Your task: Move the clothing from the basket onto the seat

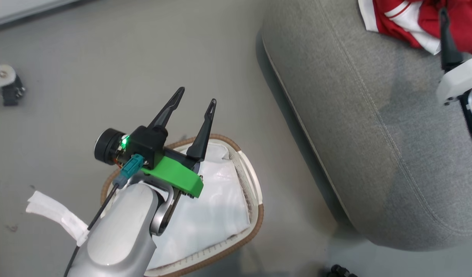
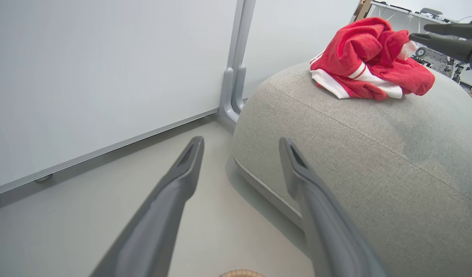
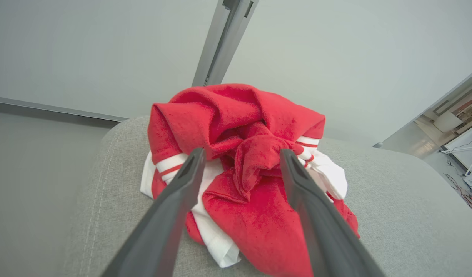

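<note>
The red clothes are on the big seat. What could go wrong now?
1. The open right fingers sit on either side of a bunched fold of the red clothes; pulling back might snag and drag it.
2. The pile lies near the rounded edge of the seat, so a tug could tip it off.
</note>
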